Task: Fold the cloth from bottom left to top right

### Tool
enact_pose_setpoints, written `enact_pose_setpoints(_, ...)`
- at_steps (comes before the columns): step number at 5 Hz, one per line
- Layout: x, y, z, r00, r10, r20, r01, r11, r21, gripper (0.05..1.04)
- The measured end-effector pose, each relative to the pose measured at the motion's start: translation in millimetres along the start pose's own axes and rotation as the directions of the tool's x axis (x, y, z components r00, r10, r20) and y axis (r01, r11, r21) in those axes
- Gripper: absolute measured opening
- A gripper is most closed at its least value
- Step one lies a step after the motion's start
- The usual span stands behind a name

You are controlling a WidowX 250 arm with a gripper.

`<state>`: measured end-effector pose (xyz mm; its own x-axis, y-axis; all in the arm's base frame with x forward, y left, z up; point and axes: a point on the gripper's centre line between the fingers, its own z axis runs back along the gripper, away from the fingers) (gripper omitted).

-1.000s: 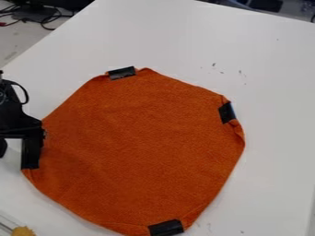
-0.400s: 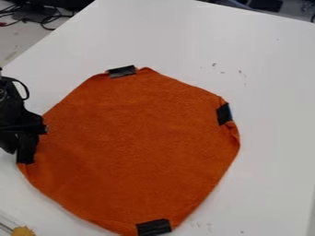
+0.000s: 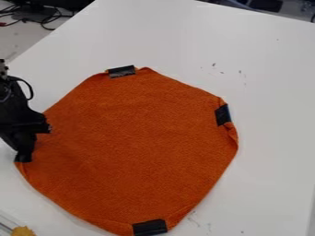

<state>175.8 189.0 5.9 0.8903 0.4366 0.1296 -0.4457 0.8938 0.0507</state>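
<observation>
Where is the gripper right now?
In the camera view, the gripper is at the far left, down at the lower-left corner of the orange cloth.

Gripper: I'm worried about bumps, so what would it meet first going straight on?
Pointing down, apparently pinching the orange cloth at its left corner, the gripper would probably meet the white table first; depth is unclear.
</observation>
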Motion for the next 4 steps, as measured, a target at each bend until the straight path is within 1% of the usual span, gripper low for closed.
enact_pose_setpoints(1,-0.2,-1.0,16.5,1.0,0.006,-0.01,-0.006,0.999,0.04,0.071)
enact_pose_setpoints(2,8.7,-6.9,42.3,1.0,-0.009,0.022,0.007,0.995,0.097,0.068)
enact_pose_setpoints(3,17.2,-29.3,61.8,0.999,-0.048,0.021,0.045,0.99,0.131,0.068)
enact_pose_setpoints(4,29.9,-60.8,70.2,0.994,-0.1,0.037,0.095,0.987,0.131,0.068)
